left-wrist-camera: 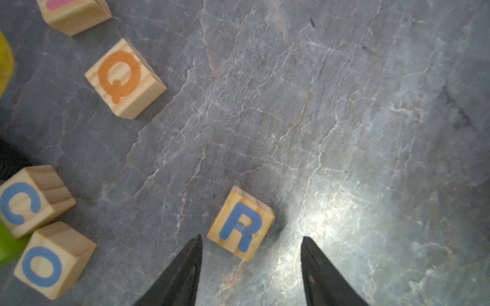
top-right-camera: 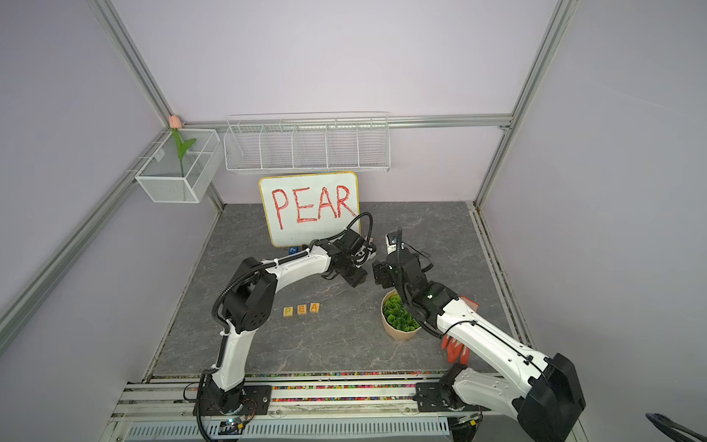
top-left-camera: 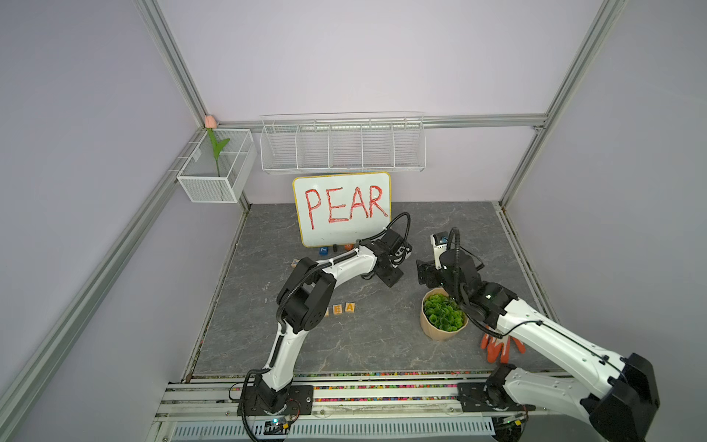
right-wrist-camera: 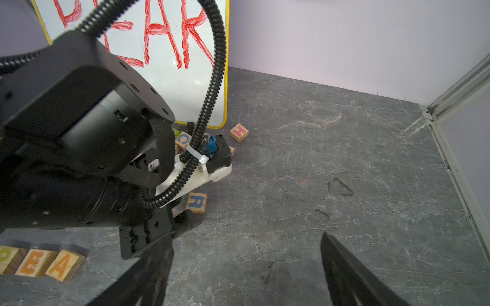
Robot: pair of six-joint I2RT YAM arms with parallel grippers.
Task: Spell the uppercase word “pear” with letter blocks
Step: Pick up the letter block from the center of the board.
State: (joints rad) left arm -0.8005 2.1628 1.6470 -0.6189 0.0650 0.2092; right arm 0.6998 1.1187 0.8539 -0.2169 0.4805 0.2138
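1. My left fingers (left-wrist-camera: 183,270) stand apart, wider than a block, pointing down at the bench (left-wrist-camera: 344,132).
2. The R block (left-wrist-camera: 240,224) lies flat on the bench with its blue letter up. Its near part sits between the two fingertips, close to one and clear of the other. I see no clamp on it.
3. In a top view, the P block (top-right-camera: 288,311), E block (top-right-camera: 302,309) and A block (top-right-camera: 314,307) sit side by side in a row nearer the arm bases. The R block is well apart from them, towards the whiteboard (top-right-camera: 310,208).
4. Spare blocks lie near the R block: a Q block (left-wrist-camera: 124,78), a C block (left-wrist-camera: 29,201) and an O block (left-wrist-camera: 50,261).
5. My right fingers (right-wrist-camera: 344,270) are spread wide above bare bench, holding and touching nothing.
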